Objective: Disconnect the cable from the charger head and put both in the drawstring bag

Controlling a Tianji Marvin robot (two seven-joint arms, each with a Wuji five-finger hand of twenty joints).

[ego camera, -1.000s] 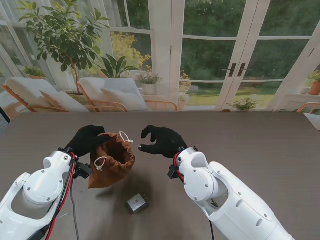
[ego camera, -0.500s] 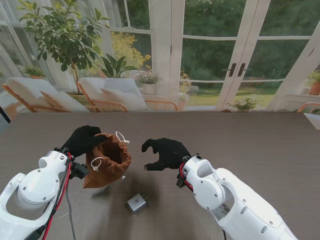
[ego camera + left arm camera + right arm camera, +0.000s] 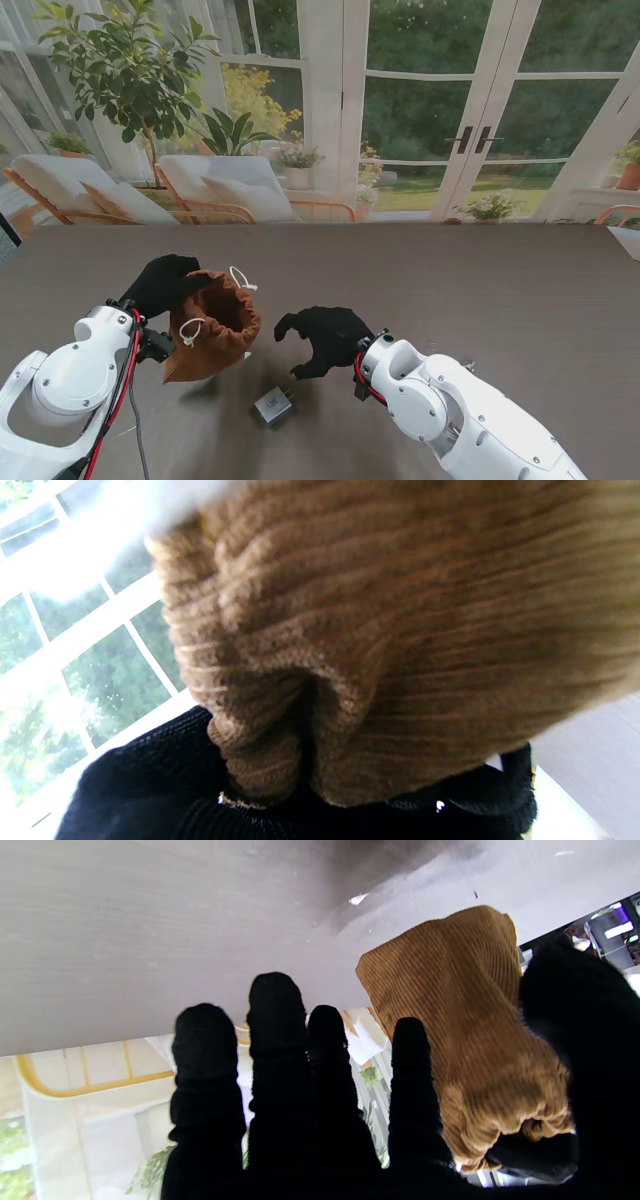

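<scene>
Gripping the brown bag [image 3: 211, 325] by its rim, your left hand [image 3: 165, 283] holds it off the table [image 3: 520, 280], mouth open. Your right hand [image 3: 322, 338] is empty, fingers [image 3: 276, 1005] spread, just beside the bag. You'll see the charger [image 3: 272, 407] lying nearer you, between both arms.

home sunroom | glass doors [image 3: 470, 110] | lounge chairs [image 3: 215, 185] | potted tree [image 3: 125, 70] | garden outside

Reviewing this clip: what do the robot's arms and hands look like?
Both arms have glossy white rounded shells. The left arm carries red and black cables; the right arm shows red wiring at the wrist. The left hand and right hand wear black knit gloves.
</scene>
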